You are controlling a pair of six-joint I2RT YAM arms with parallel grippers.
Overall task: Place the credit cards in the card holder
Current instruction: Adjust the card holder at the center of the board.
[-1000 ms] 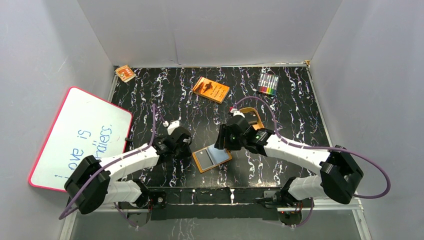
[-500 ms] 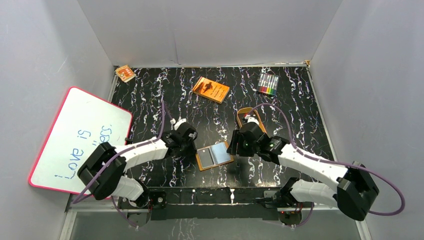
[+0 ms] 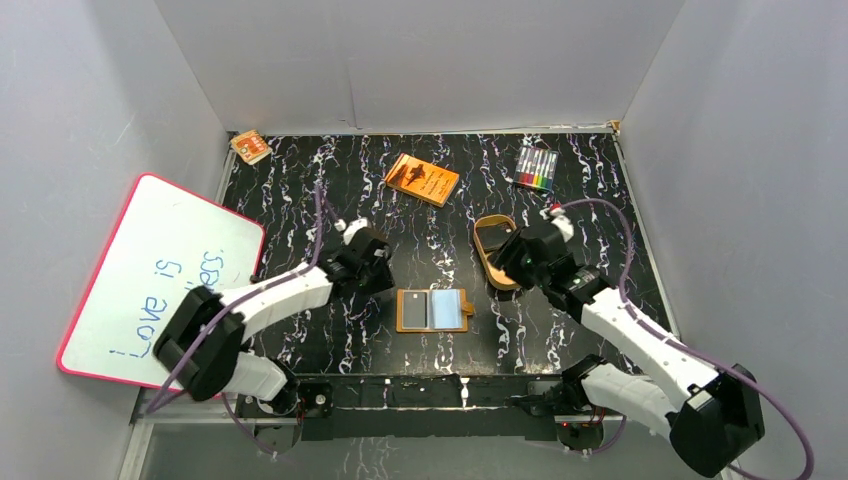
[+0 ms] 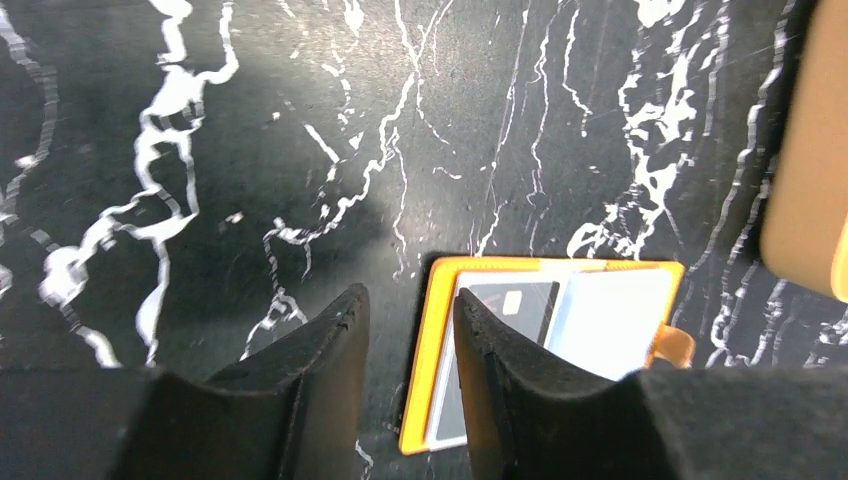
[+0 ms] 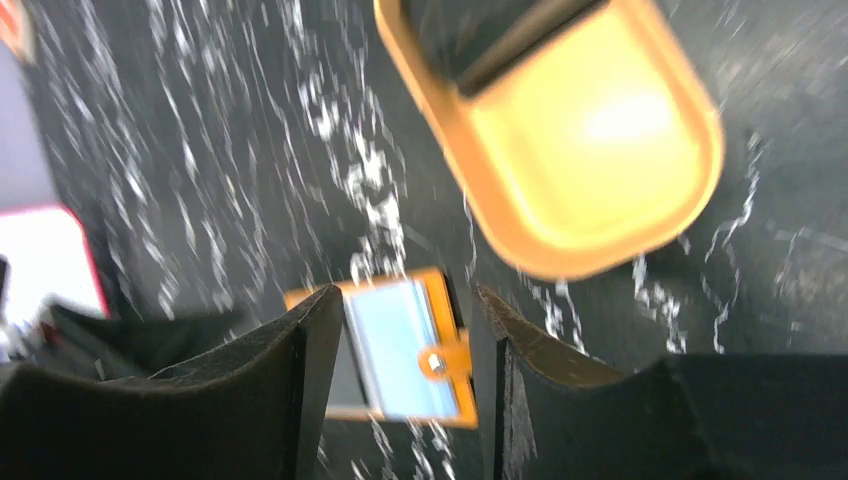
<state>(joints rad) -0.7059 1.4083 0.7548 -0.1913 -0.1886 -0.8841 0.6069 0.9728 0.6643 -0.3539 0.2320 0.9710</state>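
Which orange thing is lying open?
The card holder: it lies spread flat, with its pale blue inside pockets showing. The orange book farther back is shut.

Bare table (image 3: 300,200) on every side of the open wallet (image 3: 433,310), flat near the front edge: free to reach from above. Left gripper (image 3: 368,262) off its left rear, right gripper (image 3: 520,258) off its right rear, both apart from it, jaws parted with nothing between. Tray (image 3: 488,228) partly under the right gripper, raised rim walling in a dark, blurred card (image 5: 500,40). Open stretch mid-table, up to book (image 3: 422,179) and markers (image 3: 536,168) at the far edge. Whiteboard (image 3: 160,275) leaning along the left side, crowding the left arm.
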